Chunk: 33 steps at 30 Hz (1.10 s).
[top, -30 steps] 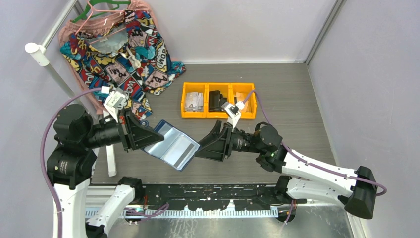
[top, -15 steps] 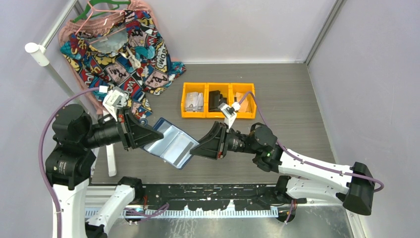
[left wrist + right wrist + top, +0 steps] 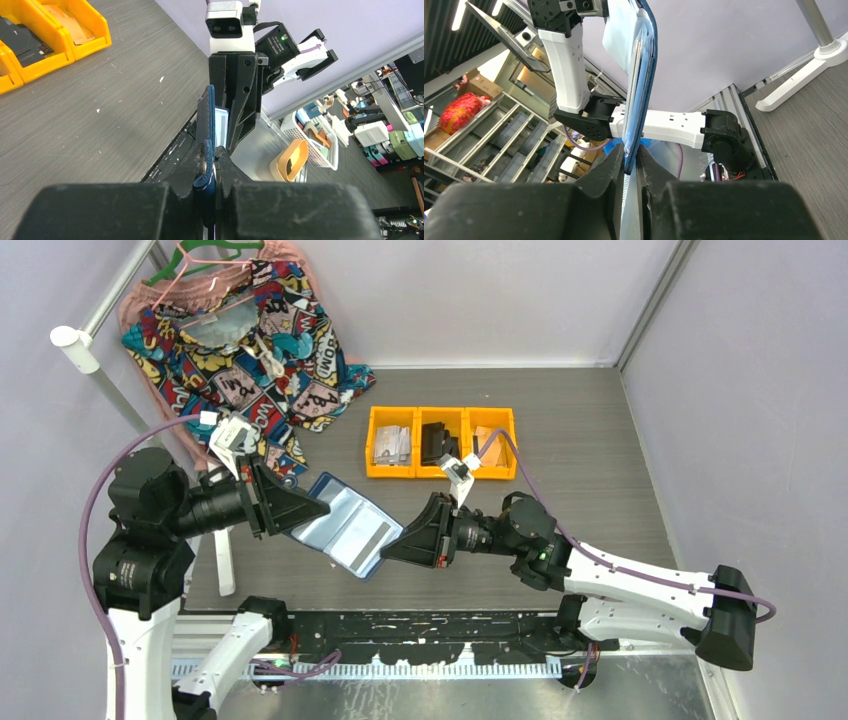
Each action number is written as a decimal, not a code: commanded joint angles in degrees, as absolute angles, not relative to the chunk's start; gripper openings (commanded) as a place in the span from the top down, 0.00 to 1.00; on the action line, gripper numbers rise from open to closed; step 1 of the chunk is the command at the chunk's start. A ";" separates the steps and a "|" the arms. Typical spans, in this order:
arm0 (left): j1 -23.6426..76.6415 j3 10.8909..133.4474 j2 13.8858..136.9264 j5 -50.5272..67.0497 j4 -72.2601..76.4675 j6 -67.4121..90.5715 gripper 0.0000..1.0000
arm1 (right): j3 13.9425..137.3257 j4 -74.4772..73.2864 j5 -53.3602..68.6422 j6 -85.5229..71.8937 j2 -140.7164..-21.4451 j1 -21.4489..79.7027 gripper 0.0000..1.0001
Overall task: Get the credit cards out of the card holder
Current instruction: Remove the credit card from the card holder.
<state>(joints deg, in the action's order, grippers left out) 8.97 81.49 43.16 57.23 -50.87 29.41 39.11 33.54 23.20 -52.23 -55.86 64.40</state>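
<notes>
Step in hand: gripping a card for the pull, none seen out of the wallet yet. The wallet (image 3: 345, 528) is held open in the air over the near part of the table (image 3: 600, 440), left of centre, between the two arms and well apart from the yellow bins (image 3: 440, 442) farther back. The left claw (image 3: 212, 165) is clenched on the wallet's left flap, at the snap tab, with its forearm level and pointing right. The right arm reaches left from a low, folded elbow, and its claw (image 3: 628, 160) straddles the wallet's right edge with the jaws set narrow on either side. I cannot tell whether they are pinching yet, or whether they have only a card or the leather as well. The cards (image 3: 362, 538) show as a pale panel with a grey stripe inside the right flap.

I judge that the next move calls for a firm pinch on the card alone, then a straight pull to the right, along the pocket, while my left claw keeps the wallet from following.
</notes>
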 commanded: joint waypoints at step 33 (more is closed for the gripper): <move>8.70 82.48 43.53 55.63 -48.16 31.68 1.00 | 46.24 27.03 13.77 -41.13 -53.09 71.52 0.74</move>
<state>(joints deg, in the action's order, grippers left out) 8.97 81.49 43.53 56.31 -50.46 31.14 43.72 25.58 14.85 -43.00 -54.87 70.89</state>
